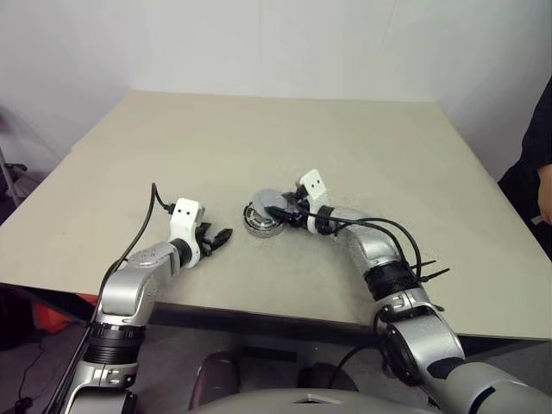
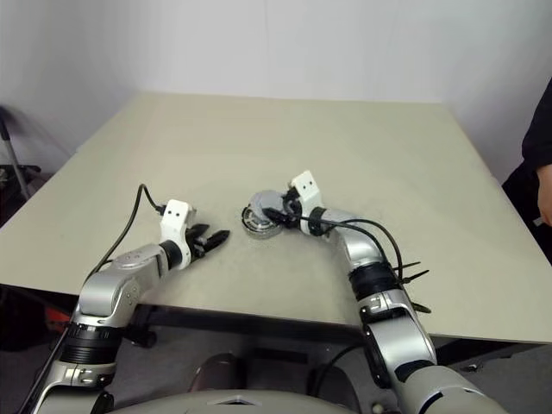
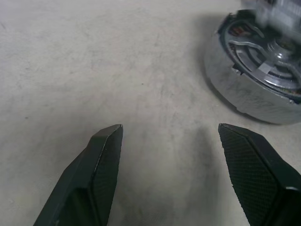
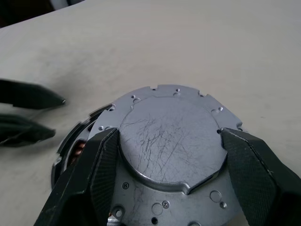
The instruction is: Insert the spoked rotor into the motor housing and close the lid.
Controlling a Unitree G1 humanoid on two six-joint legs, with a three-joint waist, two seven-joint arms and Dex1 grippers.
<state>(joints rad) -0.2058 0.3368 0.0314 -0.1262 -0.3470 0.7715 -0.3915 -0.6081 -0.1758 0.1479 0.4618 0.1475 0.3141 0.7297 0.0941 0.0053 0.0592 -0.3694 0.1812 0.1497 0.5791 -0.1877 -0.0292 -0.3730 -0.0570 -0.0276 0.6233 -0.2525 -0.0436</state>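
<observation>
In the left eye view the motor housing (image 1: 261, 220) sits on the beige table (image 1: 259, 147) near the front edge, between the two arms; the right gripper (image 1: 278, 210) reaches in over it from the right, carrying the lid (image 1: 266, 203) tilted above the housing's top, while the left gripper (image 1: 217, 235) hovers just beside the housing on its left, apart from it. At the far right edge a person's hand (image 1: 544, 191) and dark sleeve show, well away from the work. The right eye view gives the same layout, the lid overlapping the housing but not yet flat on it. In the left wrist view the left fingers (image 3: 101, 155) stand wide apart over bare table with nothing between them, and the housing lies ahead with the spoked rotor (image 3: 263, 56) already seated inside, its spokes and hub showing within the silver wall. In the right wrist view the right fingers (image 4: 101, 160) clasp the grey notched lid by its two sides, so this claw is closed on the lid; the lid hangs off-centre, with copper windings visible past one edge. By my reading the rotor step is done and the lid-closing step is in hand. The next move calls for centring the lid over the housing, levelling it, lowering it flush, then letting go; the free left claw could steady the housing.
</observation>
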